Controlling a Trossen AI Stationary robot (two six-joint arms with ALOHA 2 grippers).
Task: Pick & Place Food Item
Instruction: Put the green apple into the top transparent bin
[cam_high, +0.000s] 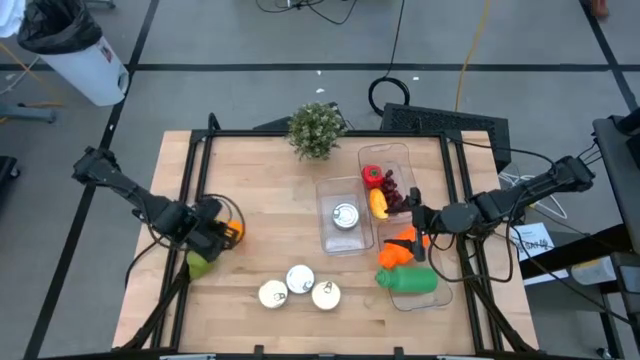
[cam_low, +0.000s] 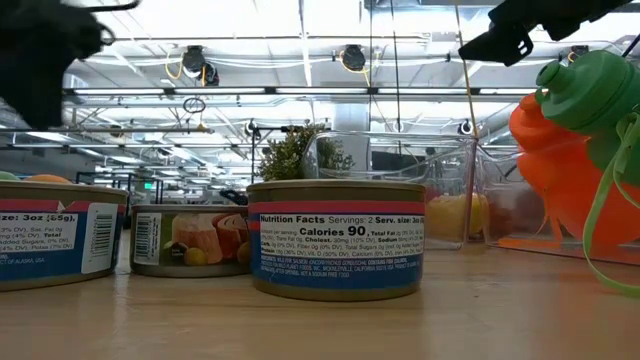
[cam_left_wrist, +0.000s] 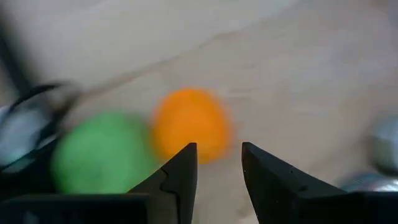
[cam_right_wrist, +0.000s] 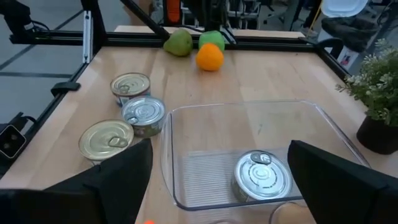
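An orange fruit (cam_high: 236, 230) lies on the table's left part, beside a bright green fruit (cam_left_wrist: 102, 152) and a yellow-green fruit (cam_high: 200, 265). My left gripper (cam_high: 218, 232) is partly open just short of the orange (cam_left_wrist: 189, 124), which shows past its fingertips (cam_left_wrist: 219, 168). My right gripper (cam_high: 415, 215) hangs open and empty at the table's right, over the clear containers. Its wide-spread fingers (cam_right_wrist: 219, 149) look across a clear container (cam_right_wrist: 323, 124) holding one tin can (cam_right_wrist: 264, 177). The three fruits show far off in that view (cam_right_wrist: 209, 57).
Three tin cans (cam_high: 300, 288) stand near the front edge and fill the low view (cam_low: 335, 240). A far container (cam_high: 390, 180) holds red and yellow food. A near-right one (cam_high: 415, 280) holds orange and green items. A potted plant (cam_high: 317, 130) stands at the back.
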